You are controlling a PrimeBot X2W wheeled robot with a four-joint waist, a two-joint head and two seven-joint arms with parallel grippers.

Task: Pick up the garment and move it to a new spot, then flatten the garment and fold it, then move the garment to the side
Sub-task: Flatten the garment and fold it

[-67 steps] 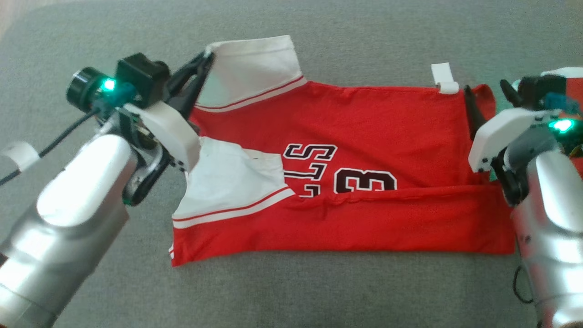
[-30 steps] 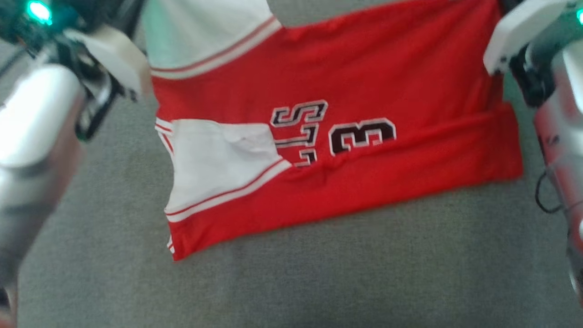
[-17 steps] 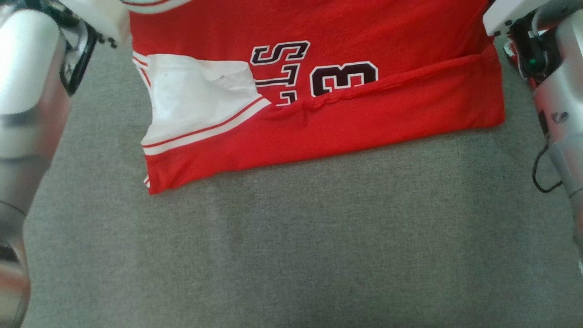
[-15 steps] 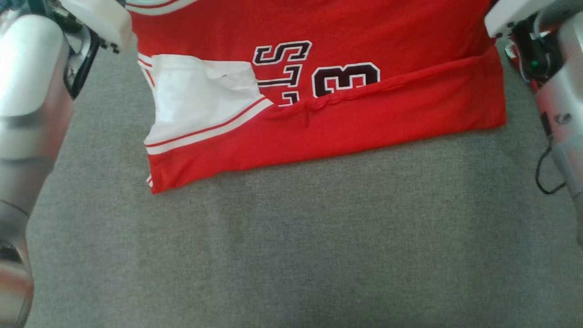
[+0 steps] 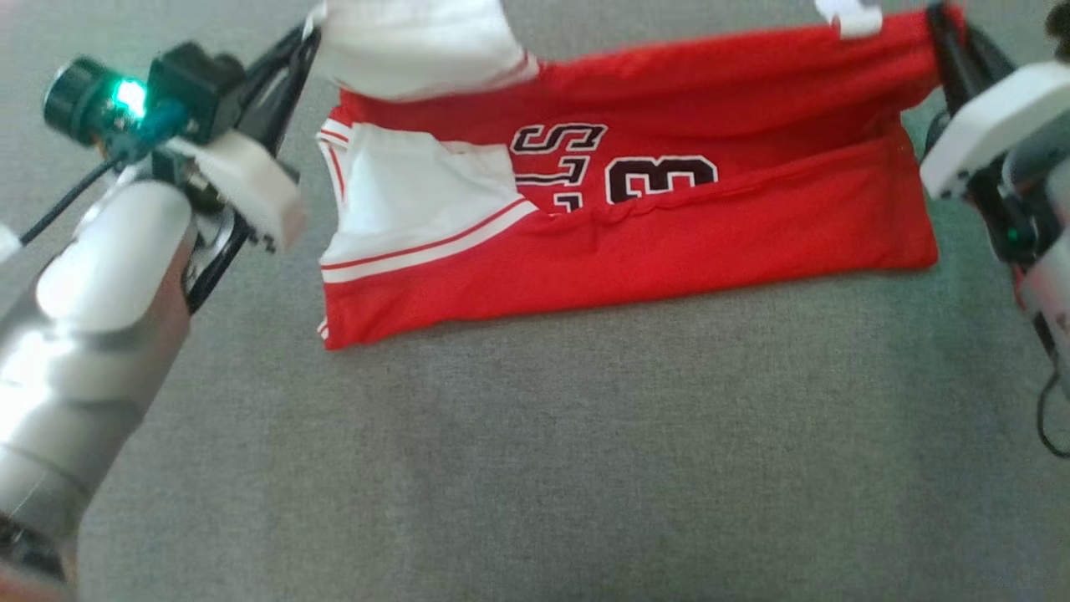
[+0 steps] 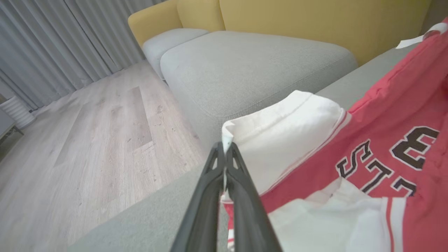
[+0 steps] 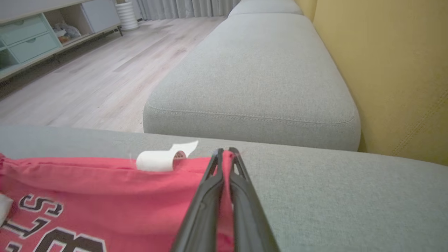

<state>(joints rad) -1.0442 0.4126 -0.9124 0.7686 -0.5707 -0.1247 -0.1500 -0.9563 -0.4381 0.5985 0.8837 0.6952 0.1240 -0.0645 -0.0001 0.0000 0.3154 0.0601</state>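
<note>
Pinches the garment [image 5: 669, 242], stretched across the frame's top over grey cushion [image 5: 535, 468], by its white corner with left gripper [image 5: 311, 32], upper left, and red edge with right gripper [image 5: 938, 15], upper right

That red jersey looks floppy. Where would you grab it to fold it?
By its two far corners, one from each end: the jersey lies as a wide limp band, so one pinch would let it sag. The left gripper pinches the white sleeve corner, the right gripper the red corner beside the tag.

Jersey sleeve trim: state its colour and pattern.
White with thin red stripes: the sleeve trim on the red garment shows best in the head view.
</note>
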